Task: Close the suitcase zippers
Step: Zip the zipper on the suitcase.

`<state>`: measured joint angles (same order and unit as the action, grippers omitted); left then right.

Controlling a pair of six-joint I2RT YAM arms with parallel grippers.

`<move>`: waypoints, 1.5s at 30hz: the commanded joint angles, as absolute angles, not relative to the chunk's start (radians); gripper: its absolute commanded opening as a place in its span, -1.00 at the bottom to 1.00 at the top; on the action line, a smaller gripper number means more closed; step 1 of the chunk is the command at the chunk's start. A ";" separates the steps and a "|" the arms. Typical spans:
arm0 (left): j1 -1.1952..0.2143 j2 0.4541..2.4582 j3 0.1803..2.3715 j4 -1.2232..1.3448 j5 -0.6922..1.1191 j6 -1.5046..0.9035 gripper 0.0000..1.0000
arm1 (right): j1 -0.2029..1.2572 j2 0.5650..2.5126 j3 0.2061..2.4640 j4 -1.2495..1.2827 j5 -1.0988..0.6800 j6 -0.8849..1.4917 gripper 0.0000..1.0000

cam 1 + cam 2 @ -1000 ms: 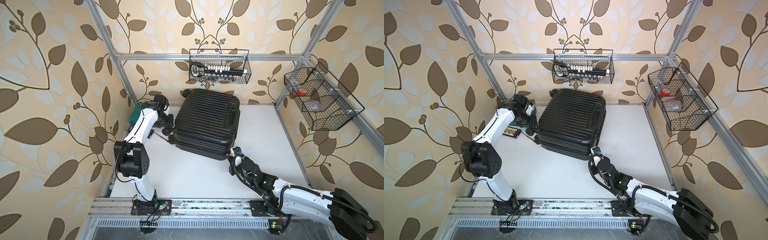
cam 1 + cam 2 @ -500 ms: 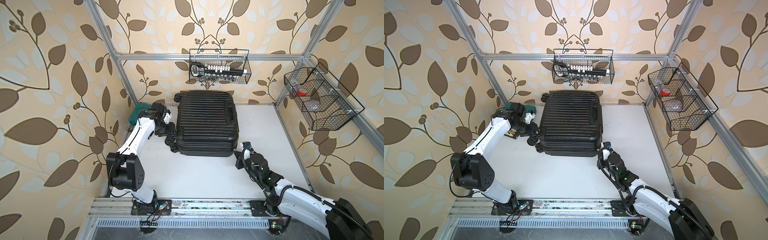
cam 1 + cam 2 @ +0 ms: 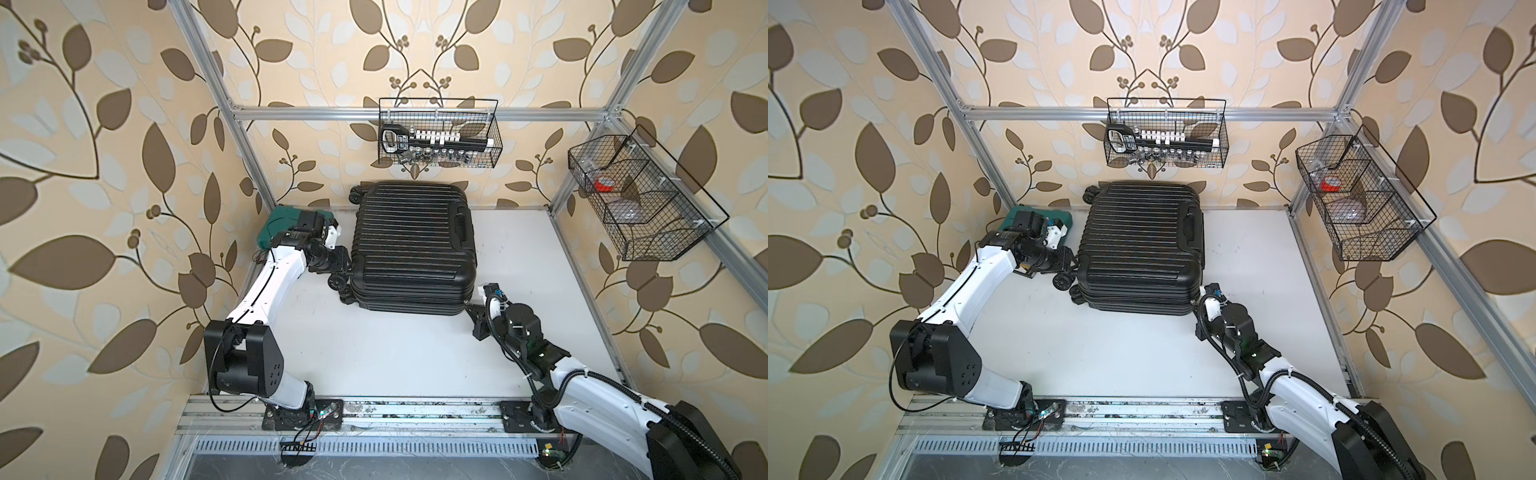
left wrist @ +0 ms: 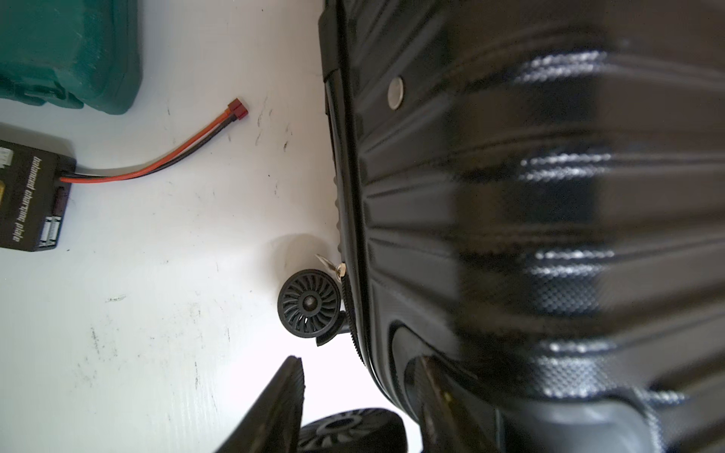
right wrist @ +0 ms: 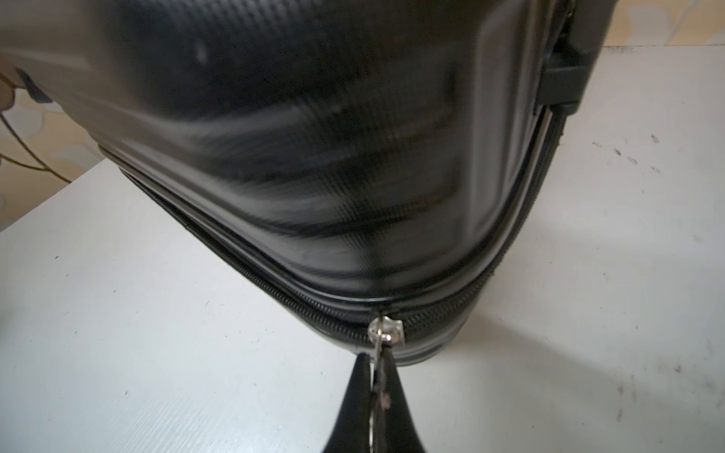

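The black ribbed suitcase (image 3: 411,245) lay flat mid-table, shells together. The left gripper (image 4: 353,396) stood apart, straddling its wheeled corner; if that brace slipped, the case could swivel. The right gripper (image 5: 376,376) was pinched on the zipper pull (image 5: 382,333) at the near corner, where the thin tab might slide free

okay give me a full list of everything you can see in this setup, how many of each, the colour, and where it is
suitcase: one, black, lying flat mid-table toward the back wall
zipper pull: one, silver, at the suitcase's near corner
tool case: one, teal, back corner by the left arm
charging plate: one, black with red-black lead, beside the tool case
wire baskets: two, black; back wall, side wall
table: one, white
left gripper: black, by the suitcase's wheels
right gripper: black, shut on the zipper pull
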<state>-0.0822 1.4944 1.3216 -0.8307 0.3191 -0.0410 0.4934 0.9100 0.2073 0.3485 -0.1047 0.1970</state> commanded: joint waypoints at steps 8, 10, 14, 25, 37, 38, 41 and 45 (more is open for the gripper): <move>-0.138 1.460 1.294 -0.864 0.537 -0.053 0.02 | 0.531 0.931 0.233 0.434 -0.402 0.153 -1.00; -0.138 1.448 1.284 -0.842 0.530 -0.052 0.09 | 0.531 0.933 0.232 0.421 -0.363 0.156 -1.00; -0.138 1.395 1.264 -0.819 0.498 -0.063 0.22 | 0.531 0.936 0.236 0.382 -0.270 0.177 -1.00; -0.139 1.357 1.236 -0.801 0.414 -0.069 0.35 | 0.531 0.959 0.212 0.420 -0.183 0.254 -0.79; -0.138 1.380 1.240 -0.821 0.441 -0.056 0.34 | 0.531 1.026 0.214 0.455 -0.176 0.299 -0.48; -0.138 1.380 1.240 -0.821 0.443 -0.056 0.34 | 0.531 1.029 0.212 0.458 -0.169 0.305 -0.46; -0.139 1.383 1.240 -0.821 0.449 -0.055 0.34 | 0.531 1.036 0.203 0.474 -0.149 0.322 -0.43; -0.138 1.384 1.237 -0.819 0.456 -0.058 0.34 | 0.532 1.036 0.189 0.497 -0.111 0.343 -0.36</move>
